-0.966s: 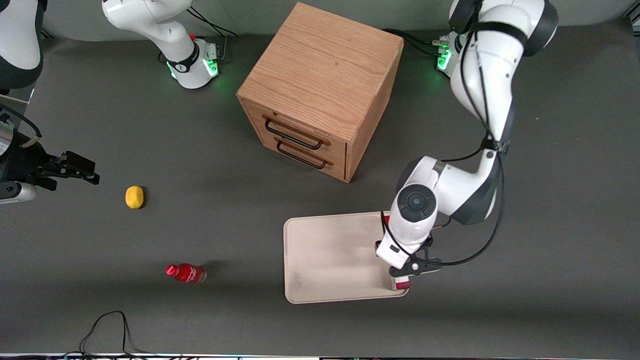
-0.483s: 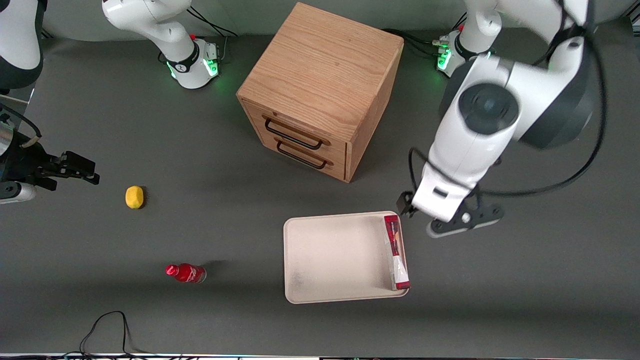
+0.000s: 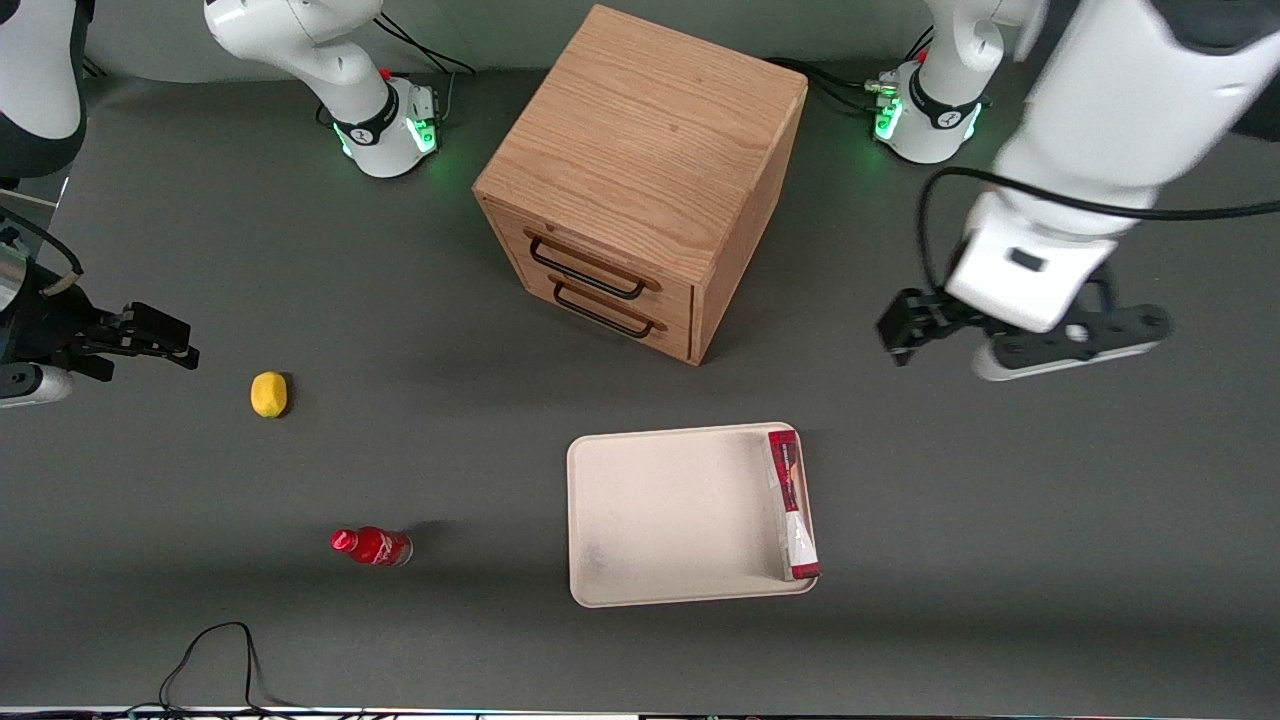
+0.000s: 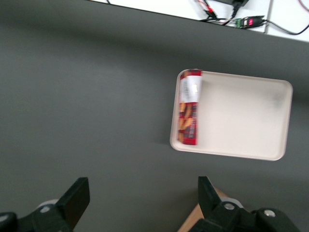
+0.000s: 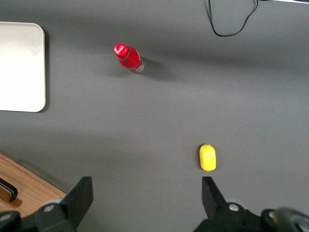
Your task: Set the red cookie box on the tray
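Grey table (image 3: 200,250), scanned from the parked arm's end toward the working arm's. I pass a yellow lemon (image 3: 268,394), then a small red bottle (image 3: 372,546) lying nearer the front camera. Next comes the wooden drawer cabinet (image 3: 640,150) in the middle, farther from the camera. None of these matters to my job.

Next is the tray (image 3: 670,520), nearer the camera than the cabinet. The red cookie box (image 3: 793,505) is on it, running lengthwise just inside the rim at the tray's working-arm end. I see its narrow red side with white and orange patches facing up. It seems to stand on edge or lean on the rim, and I cannot tell which.

I judge it a light, thin carton: stiff enough along its length, but easy to dent across the broad faces, with a slick printed skin. If I had to take it again, I would pinch gently across the slim thickness near the middle, so it neither swings nor tips.

Last is the left arm's gripper (image 3: 905,330). It hangs above bare table, well apart from the box, farther from the camera and nearer the working arm's end. In the wrist view its fingers (image 4: 75,200) are spread wide with nothing between them, and the box sits well clear of them. To my eye the placing is done.
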{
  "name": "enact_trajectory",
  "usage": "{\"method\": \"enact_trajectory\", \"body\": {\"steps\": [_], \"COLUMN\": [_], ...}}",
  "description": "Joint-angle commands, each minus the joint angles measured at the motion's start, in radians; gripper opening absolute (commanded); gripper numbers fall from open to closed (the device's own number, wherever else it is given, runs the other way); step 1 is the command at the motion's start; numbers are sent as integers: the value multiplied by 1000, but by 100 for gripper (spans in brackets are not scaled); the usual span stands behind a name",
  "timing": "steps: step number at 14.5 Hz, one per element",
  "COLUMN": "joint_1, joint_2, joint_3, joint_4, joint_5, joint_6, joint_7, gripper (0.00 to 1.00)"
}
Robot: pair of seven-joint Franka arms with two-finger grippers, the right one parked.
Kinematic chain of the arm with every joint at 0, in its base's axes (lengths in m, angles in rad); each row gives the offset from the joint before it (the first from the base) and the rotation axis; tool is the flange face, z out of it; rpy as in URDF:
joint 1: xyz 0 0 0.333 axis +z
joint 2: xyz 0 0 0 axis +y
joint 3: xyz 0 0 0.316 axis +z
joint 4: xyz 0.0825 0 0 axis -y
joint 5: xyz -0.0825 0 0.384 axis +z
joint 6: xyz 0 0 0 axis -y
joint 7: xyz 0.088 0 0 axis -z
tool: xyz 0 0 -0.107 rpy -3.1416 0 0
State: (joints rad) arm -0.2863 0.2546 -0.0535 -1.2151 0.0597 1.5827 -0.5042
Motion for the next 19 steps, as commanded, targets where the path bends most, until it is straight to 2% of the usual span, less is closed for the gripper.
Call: {"method": "enact_trajectory", "body": {"steps": [1,4,7,11,15,19], "joint_1": [139,248,300,303,277,251], "joint_2": [-158,-227,-273,-261,-256,-258], "joint_3": [-6,-3,0,4,36,60], "joint_4": [-200,-306,-406,-382,-302,-305], "joint_5": [-37,-35,-35,-63,-70,-72], "joint_6": [25,74,172,152,-5,-24], "joint_7": [214,361,435,393,378,380], "gripper": [100,100,100,100,100,100]}}
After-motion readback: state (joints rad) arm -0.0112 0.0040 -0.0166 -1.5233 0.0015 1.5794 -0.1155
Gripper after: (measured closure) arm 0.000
